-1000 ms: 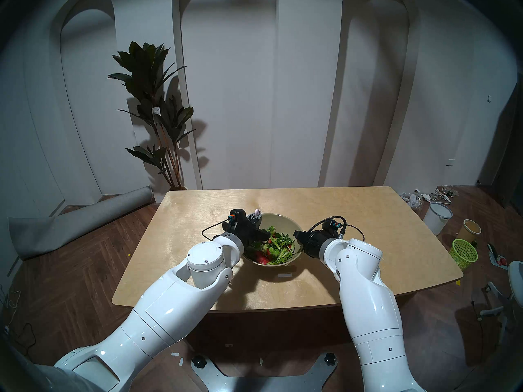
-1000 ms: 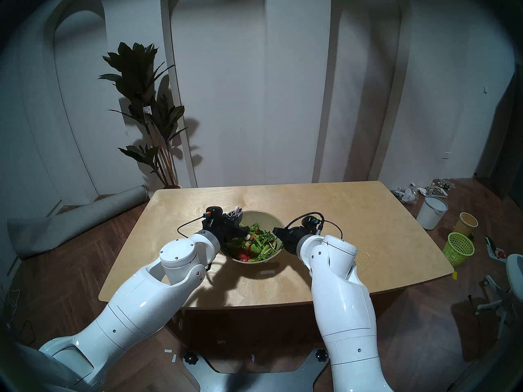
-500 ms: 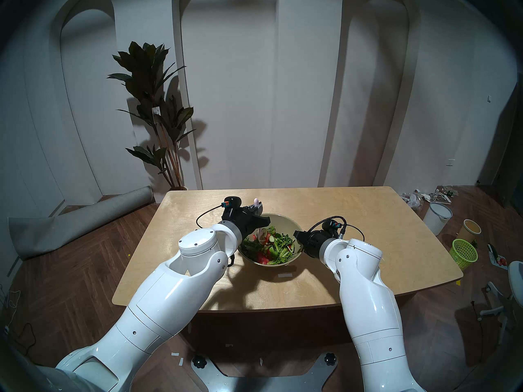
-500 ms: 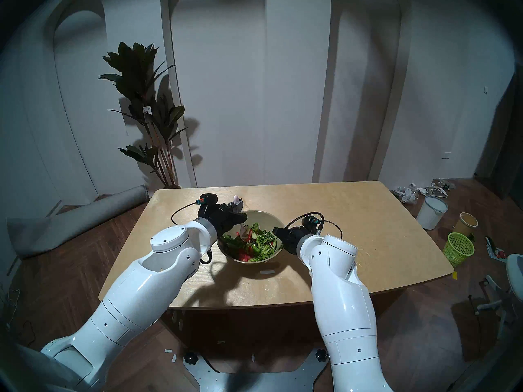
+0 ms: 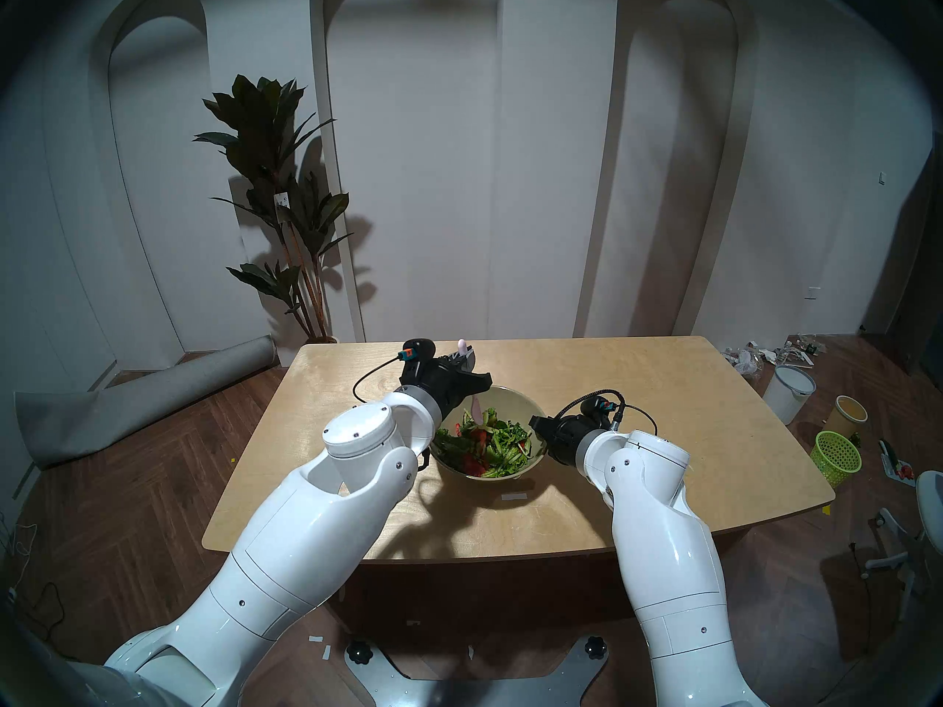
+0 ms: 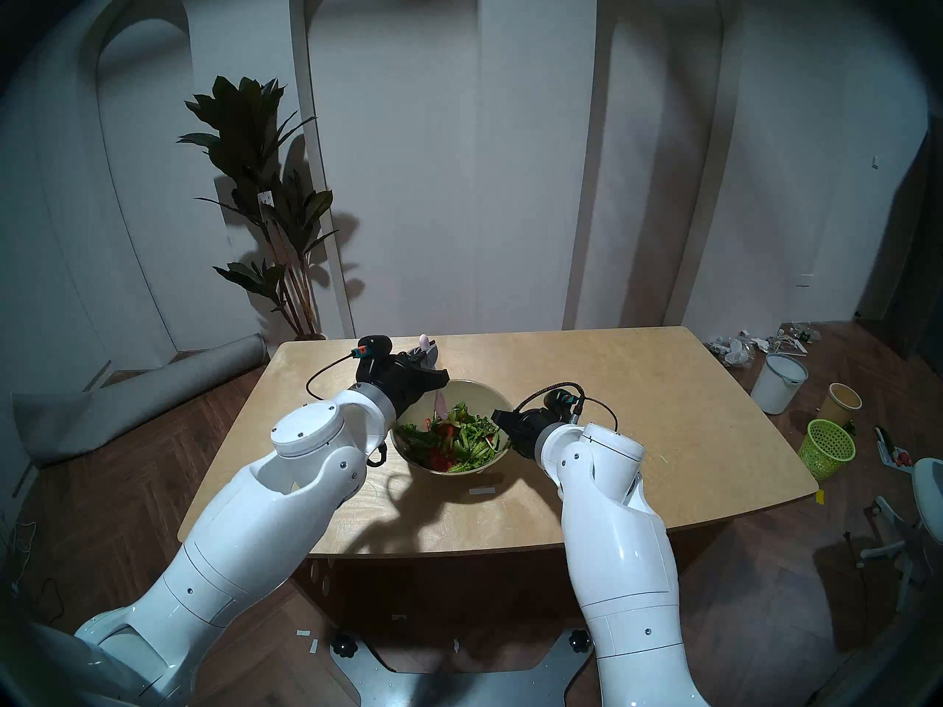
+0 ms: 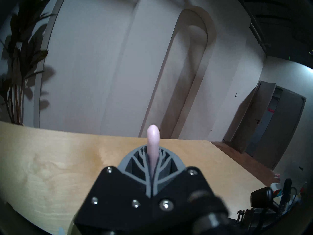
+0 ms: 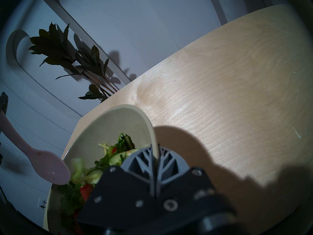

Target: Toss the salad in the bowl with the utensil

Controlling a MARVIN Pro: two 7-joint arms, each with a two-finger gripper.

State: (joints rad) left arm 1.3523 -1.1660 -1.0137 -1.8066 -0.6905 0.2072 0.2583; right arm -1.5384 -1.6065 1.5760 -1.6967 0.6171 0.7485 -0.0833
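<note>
Take the bowl [image 5: 515, 402] as your landmark: it sits mid-table [image 5: 638, 384], its rim pinched at the right by your right gripper [image 8: 155, 157], jaws pressed onto the wall. If that pinch slips or drags, the bowl tips and the salad [image 5: 485, 446] inside spills. Your left gripper [image 7: 152, 161], over the bowl's far-left rim, is clamped on the spoon [image 8: 49, 168], whose head hangs just above the greens; a hard plunge could flick pieces over the rim. Nothing else stands near the bowl; a small tape strip [image 5: 514, 497] lies in front.
</note>
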